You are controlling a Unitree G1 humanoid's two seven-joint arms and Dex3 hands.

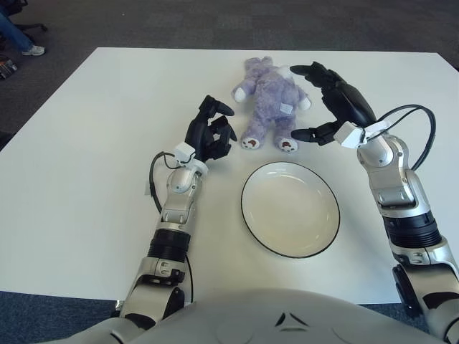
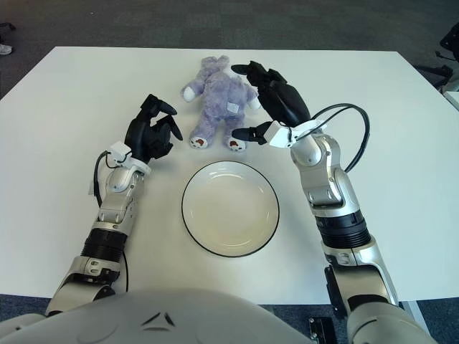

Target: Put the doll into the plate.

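White counter [image 1: 86, 179] carries a plate [image 1: 290, 249] near the robot. Just beyond the plate lies the purple doll [image 1: 269, 106], outside it. Beside the doll's right, the right hand [image 1: 337, 104] hovers spread, gripping nothing. Left of the doll, the left hand [image 1: 209, 135] curls empty.

No readable text anywhere — the doll's [image 1: 269, 102] white tag shows nothing legible
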